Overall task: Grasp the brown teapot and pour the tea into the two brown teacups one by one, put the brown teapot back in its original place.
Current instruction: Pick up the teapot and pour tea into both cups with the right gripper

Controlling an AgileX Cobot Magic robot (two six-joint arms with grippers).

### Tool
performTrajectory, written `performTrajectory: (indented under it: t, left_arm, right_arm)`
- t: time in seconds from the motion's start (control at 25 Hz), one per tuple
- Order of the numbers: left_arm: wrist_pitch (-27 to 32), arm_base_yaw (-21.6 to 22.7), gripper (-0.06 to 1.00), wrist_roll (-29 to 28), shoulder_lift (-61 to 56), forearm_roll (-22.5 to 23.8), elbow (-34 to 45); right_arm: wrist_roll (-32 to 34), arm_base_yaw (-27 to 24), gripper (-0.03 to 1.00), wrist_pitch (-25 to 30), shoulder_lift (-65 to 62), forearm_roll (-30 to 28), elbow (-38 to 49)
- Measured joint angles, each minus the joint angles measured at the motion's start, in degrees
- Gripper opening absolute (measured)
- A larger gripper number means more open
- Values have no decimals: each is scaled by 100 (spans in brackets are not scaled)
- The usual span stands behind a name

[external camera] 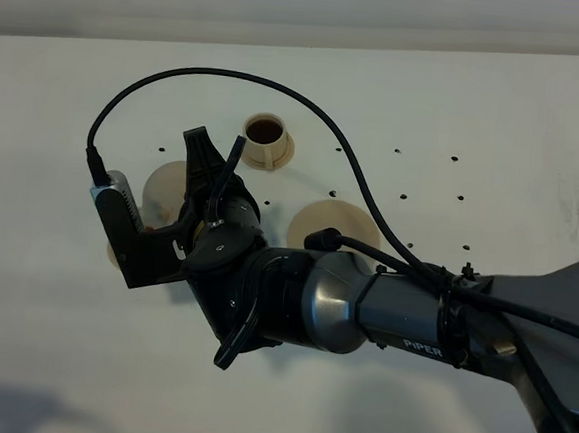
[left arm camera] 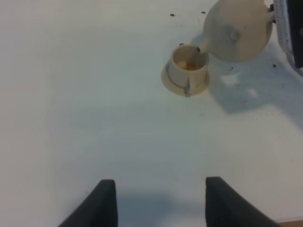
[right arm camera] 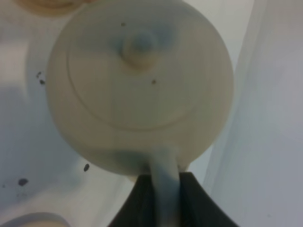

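Observation:
The brown teapot [right arm camera: 142, 85] hangs tilted above the table, with my right gripper [right arm camera: 163, 178] shut on its loop handle [right arm camera: 164, 172]. In the high view the right gripper [external camera: 213, 165] reaches across to the left side and hides most of the teapot [external camera: 164, 193]. In the left wrist view the teapot [left arm camera: 236, 28] has its spout at the rim of one teacup [left arm camera: 188, 66], which holds a little amber tea. The other teacup [external camera: 266, 132] stands farther back with dark tea in it. The round saucer disc [external camera: 331, 223] lies bare. My left gripper [left arm camera: 160, 183] is open and holds nothing.
The white table [external camera: 497, 123] carries small dark specks [external camera: 403, 197] to the right of the cups. A black cable [external camera: 308, 108] arcs over the right arm. Only a saucer edge [external camera: 114, 256] shows beneath the wrist camera.

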Motion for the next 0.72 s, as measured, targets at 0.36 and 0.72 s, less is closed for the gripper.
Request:
performTrajectory:
  t: [0.36,0.72]
  left_arm:
    - [0,0,49,13,0,0,0]
    - [0,0,49,13,0,0,0]
  right_arm:
    - [-4,8,9,104,0,-31,0]
    - [-4,65,9,127,0,-50,0]
